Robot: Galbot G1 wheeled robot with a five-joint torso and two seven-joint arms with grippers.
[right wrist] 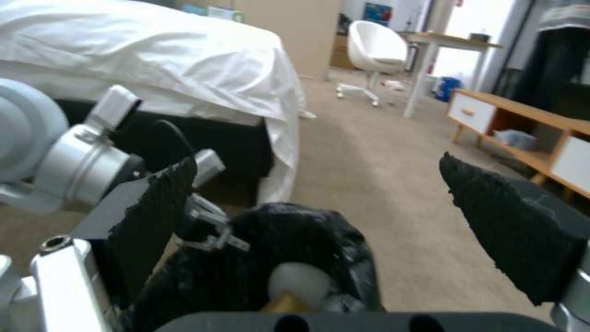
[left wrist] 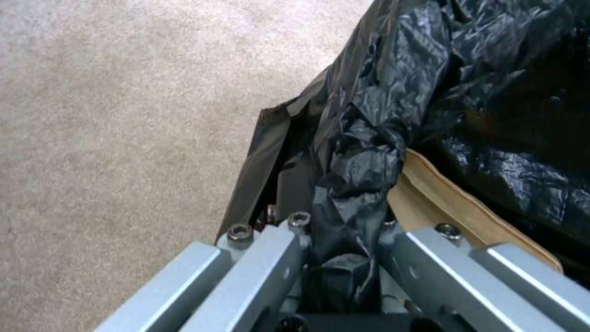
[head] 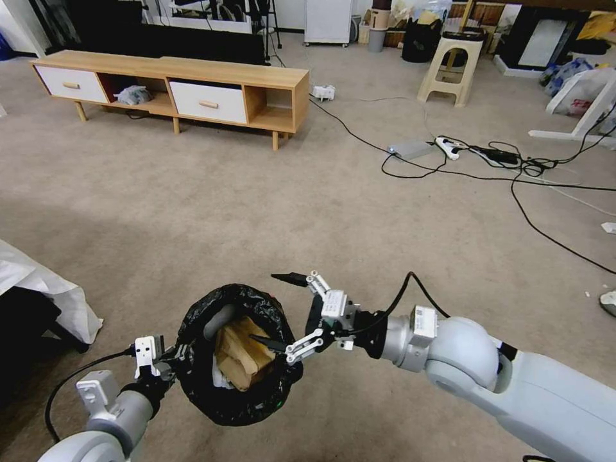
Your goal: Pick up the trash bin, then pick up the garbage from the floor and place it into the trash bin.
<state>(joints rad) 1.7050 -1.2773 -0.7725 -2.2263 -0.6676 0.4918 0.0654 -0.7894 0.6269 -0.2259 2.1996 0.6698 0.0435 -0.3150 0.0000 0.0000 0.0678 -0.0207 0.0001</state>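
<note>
Hovering wide open and empty, the right end effector (head: 277, 308) is held over the trash bin (head: 234, 356), whose near-left rim is clamped by the left end effector (head: 168, 363).

Even, soft daylight over the carpet (head: 256, 212), faint shadows under the low cabinet (head: 173, 90), bright glare from the far doorway in the right wrist view, glossy highlights on the trash bin (left wrist: 430, 92) liner, wide-angle bending at edges, near fingers blurred.

Black-lined trash bin (head: 232, 354) held aloft; crumpled brown box (head: 240, 356) inside.
</note>
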